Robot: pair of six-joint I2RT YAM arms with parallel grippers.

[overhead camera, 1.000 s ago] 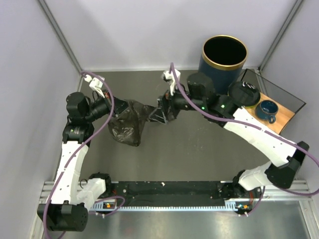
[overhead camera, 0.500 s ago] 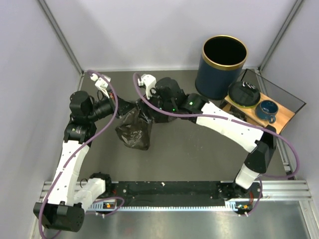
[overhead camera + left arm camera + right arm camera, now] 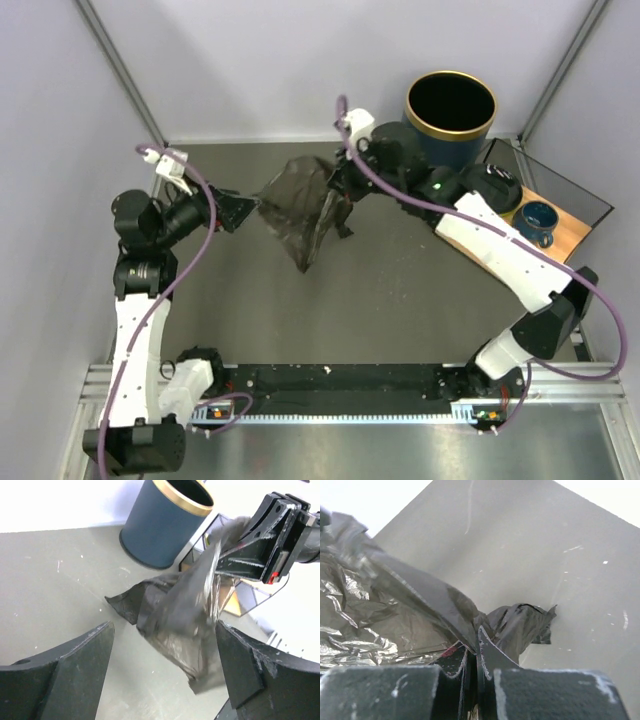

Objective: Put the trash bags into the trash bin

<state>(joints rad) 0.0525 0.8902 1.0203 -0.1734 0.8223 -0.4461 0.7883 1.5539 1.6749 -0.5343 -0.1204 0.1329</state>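
Trash bag (image 3: 298,205), glossy black crinkled film, hangs over the table (image 3: 400,300) at 8 o'clock from the trash bin (image 3: 450,118) in the top view, apart from it. Its upper edge is pinched between the clenched fingers of the right gripper (image 3: 475,647). At 9 o'clock of the bag, the left gripper (image 3: 164,630) stands released, jaws wide apart, grasping nothing. The bin stands upright at the table's 1 o'clock corner.

Left end effector (image 3: 243,208) released trash bags (image 3: 300,205), pulled back.
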